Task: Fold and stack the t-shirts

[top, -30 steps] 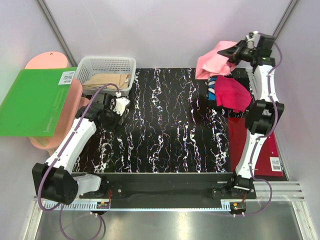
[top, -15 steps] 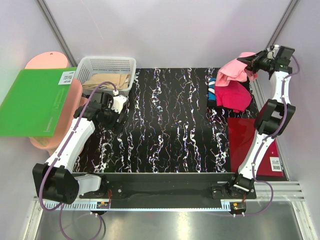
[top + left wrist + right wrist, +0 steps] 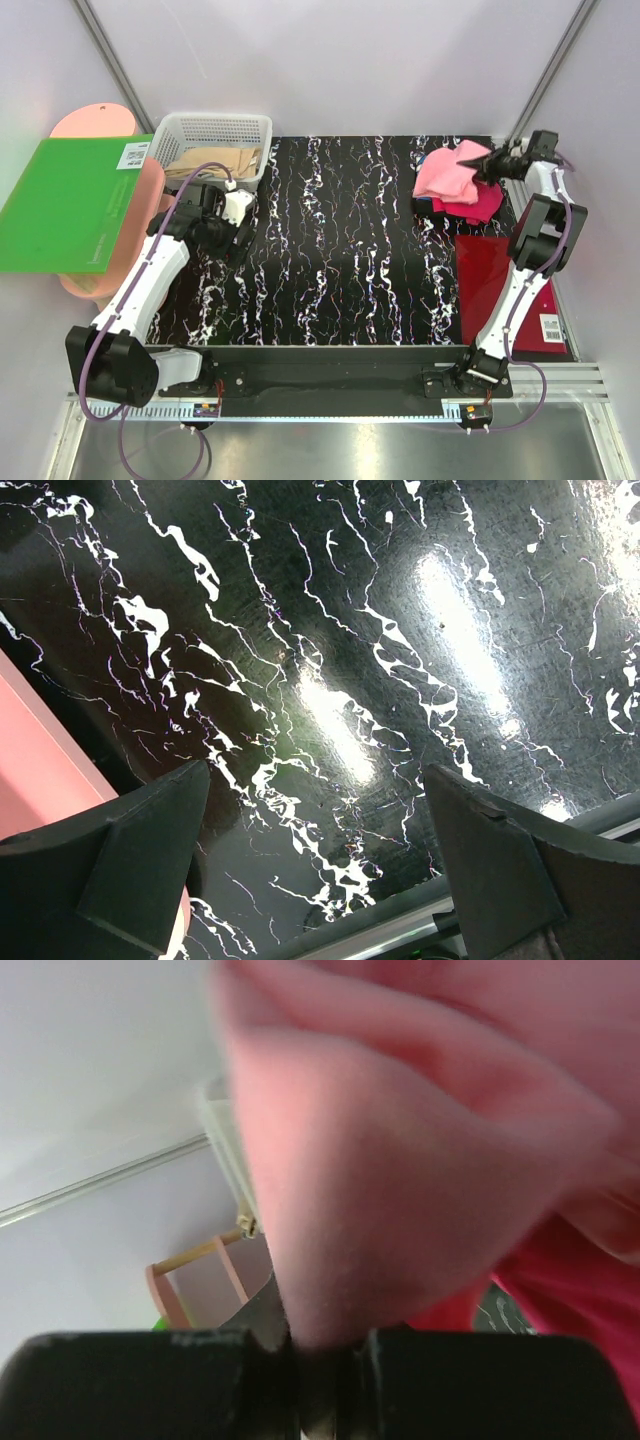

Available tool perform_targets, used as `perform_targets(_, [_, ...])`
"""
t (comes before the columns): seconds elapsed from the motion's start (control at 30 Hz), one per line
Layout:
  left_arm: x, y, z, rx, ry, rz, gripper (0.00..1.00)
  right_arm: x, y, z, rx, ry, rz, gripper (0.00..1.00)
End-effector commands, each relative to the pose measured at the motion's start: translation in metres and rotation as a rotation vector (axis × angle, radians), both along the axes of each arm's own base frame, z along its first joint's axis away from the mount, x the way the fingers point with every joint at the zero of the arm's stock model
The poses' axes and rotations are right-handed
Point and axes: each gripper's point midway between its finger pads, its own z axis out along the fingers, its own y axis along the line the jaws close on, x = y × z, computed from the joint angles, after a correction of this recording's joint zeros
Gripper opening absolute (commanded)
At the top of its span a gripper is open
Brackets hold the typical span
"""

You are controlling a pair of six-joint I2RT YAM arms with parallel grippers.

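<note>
A basket point(image 3: 200, 128) sits at the table's point(image 3: 340, 265) far left corner. The shirts point(image 3: 447, 176) lie heaped at the far right, with a board point(image 3: 476, 278) before them.

The right pincer point(image 3: 488, 166) grips the salmon-pink t-shirt point(image 3: 445, 176), bunched over the magenta t-shirt point(image 3: 482, 209), far right on the table point(image 3: 340, 260).

White basket point(image 3: 215, 124), green board point(image 3: 65, 205), dark-red board point(image 3: 482, 285)

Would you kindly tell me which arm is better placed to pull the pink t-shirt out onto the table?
Right: the right tool is shut on the salmon-pink t-shirt, above the magenta t-shirt. The left tool hangs open across the table, near the basket.
</note>
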Motion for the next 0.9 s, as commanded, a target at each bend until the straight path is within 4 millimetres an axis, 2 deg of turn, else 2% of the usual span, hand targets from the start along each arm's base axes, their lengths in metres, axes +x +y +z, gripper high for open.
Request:
perform_targets(0.0, [0.013, -0.007, 0.012, -0.040, -0.049, -0.019, 0.94, -0.034, -0.006, -0.001, -0.159, 0.040, -0.017, 0.00])
perform_targets(0.03, [0.014, -0.008, 0.012, -0.042, -0.050, -0.020, 0.94, -0.044, -0.008, -0.015, -0.185, 0.099, -0.035, 0.00])
perform_targets(0.13, [0.013, -0.010, 0.017, -0.053, -0.062, -0.024, 0.94, -0.064, -0.018, -0.035, -0.274, 0.197, -0.077, 0.00])
perform_targets(0.2, [0.012, -0.009, 0.017, -0.053, -0.065, -0.024, 0.94, -0.074, -0.027, -0.044, -0.339, 0.255, -0.111, 0.00])
perform_targets(0.23, [0.011, -0.009, 0.018, -0.054, -0.067, -0.024, 0.94, -0.083, -0.038, -0.051, -0.404, 0.318, -0.152, 0.00])
perform_targets(0.3, [0.010, -0.009, 0.019, -0.054, -0.073, -0.026, 0.94, -0.089, -0.049, -0.051, -0.449, 0.348, -0.194, 0.03])
perform_targets(0.37, [0.008, -0.009, 0.018, -0.054, -0.072, -0.026, 0.94, -0.096, -0.062, -0.048, -0.504, 0.385, -0.247, 0.31])
perform_targets(0.4, [0.007, -0.009, 0.018, -0.055, -0.072, -0.027, 0.94, -0.096, -0.065, -0.045, -0.503, 0.388, -0.256, 0.63])
perform_targets(0.43, [0.006, -0.009, 0.017, -0.055, -0.072, -0.027, 0.94, -0.095, -0.066, -0.039, -0.507, 0.388, -0.256, 0.75])
perform_targets(0.47, [0.006, -0.009, 0.017, -0.056, -0.070, -0.027, 0.94, -0.095, -0.067, -0.036, -0.508, 0.393, -0.256, 0.92])
perform_targets(0.5, [0.005, -0.009, 0.018, -0.056, -0.071, -0.027, 0.94, -0.094, -0.066, -0.033, -0.510, 0.389, -0.251, 0.99])
perform_targets(0.6, [0.004, -0.009, 0.017, -0.059, -0.067, -0.028, 0.94, -0.093, -0.078, -0.013, -0.565, 0.402, -0.269, 1.00])
perform_targets(0.7, [0.004, -0.008, 0.015, -0.053, -0.064, -0.028, 0.94, -0.098, -0.089, 0.022, -0.637, 0.389, -0.323, 1.00])
perform_targets(0.8, [0.004, -0.008, 0.013, -0.052, -0.055, -0.026, 0.94, -0.092, -0.078, 0.056, -0.593, 0.288, -0.315, 1.00])
perform_targets(0.87, [0.005, -0.009, 0.014, -0.054, -0.055, -0.028, 0.94, -0.084, -0.055, 0.071, -0.504, 0.209, -0.244, 1.00])
